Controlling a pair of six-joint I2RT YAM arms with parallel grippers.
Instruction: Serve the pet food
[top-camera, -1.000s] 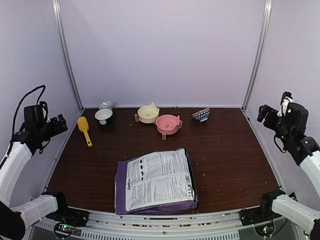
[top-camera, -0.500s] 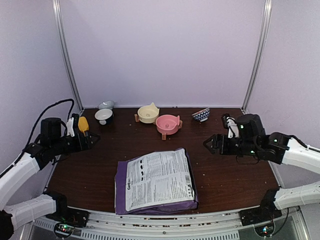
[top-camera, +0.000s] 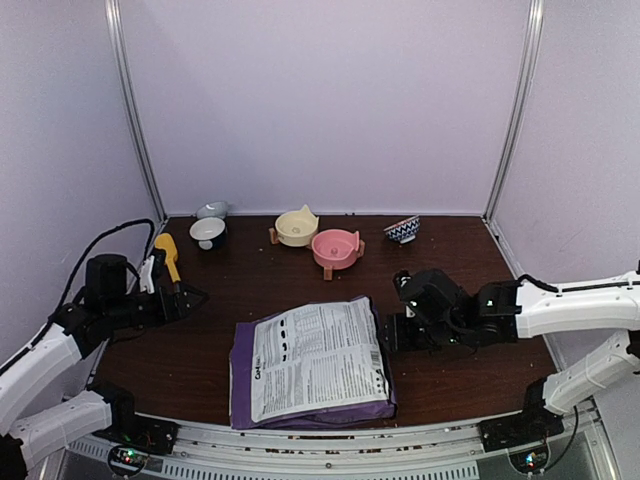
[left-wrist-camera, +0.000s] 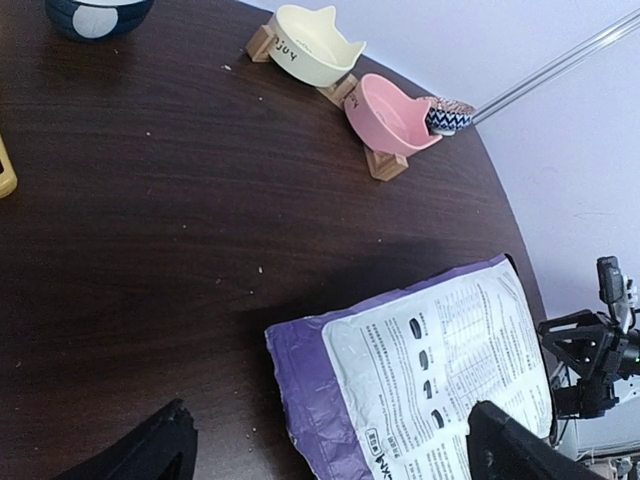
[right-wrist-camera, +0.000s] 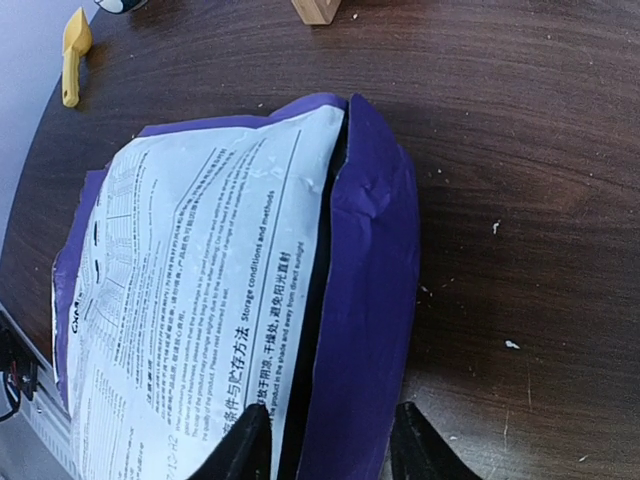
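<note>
The pet food itself is hidden; only its purple bag (top-camera: 315, 360) shows, lying flat near the table's front edge with the white label up. My right gripper (top-camera: 390, 335) is low at the bag's right side. In the right wrist view the right gripper (right-wrist-camera: 330, 442) straddles the purple side fold of the bag (right-wrist-camera: 365, 290), jaws still apart, one finger over the label and one by the table. My left gripper (top-camera: 185, 295) hovers left of the bag, wide open and holding nothing; the left wrist view shows the left gripper (left-wrist-camera: 330, 445) above the bag's corner (left-wrist-camera: 310, 400).
A yellow scoop (top-camera: 168, 258) lies at the left. Along the back stand a dark bowl (top-camera: 208, 232), a grey bowl (top-camera: 212, 209), a cream cat-ear bowl (top-camera: 297, 227), a pink bowl (top-camera: 335, 246) and a blue-patterned bowl (top-camera: 402, 229). Crumbs dot the dark wooden table (top-camera: 460, 290).
Both arms came down from the sides toward the bag. The right gripper reached the bag's right edge and its jaws have narrowed around the side fold. The left gripper stayed wide open.
</note>
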